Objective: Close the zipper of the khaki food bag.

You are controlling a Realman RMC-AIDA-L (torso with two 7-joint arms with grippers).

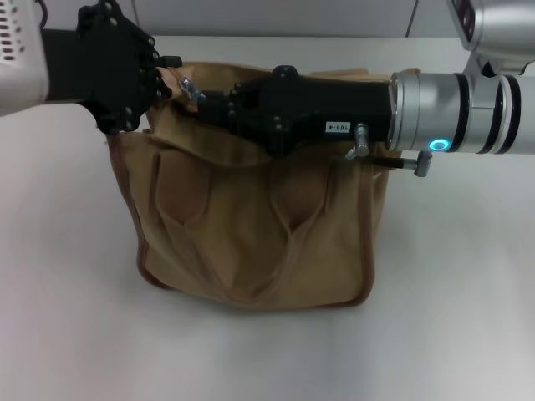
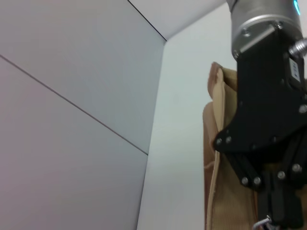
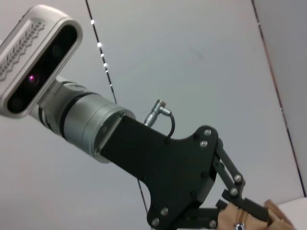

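Running along the top panel of the khaki food bag (image 1: 251, 234), the zipper (image 1: 191, 90) is showing only its small silver pull tab near the bag's left end; the rest of its line is lying hidden under the right arm. The bag is sitting upright on the white table (image 1: 451, 317), its soft canvas sagging in folds around the webbing straps, so it is likely to buckle and drag unless one end is braced. The tab, small and hard, looks like the one sensible place to take hold.

The right gripper (image 1: 199, 98) is reaching across the bag top with its fingers (image 2: 280, 213) closing on that tab; the left wrist view is showing silver metal at their tips. The left gripper (image 1: 159, 79) is working at the bag's upper left corner, its fingers (image 3: 249, 208) appearing to be pinching the fabric edge there, anchoring it.
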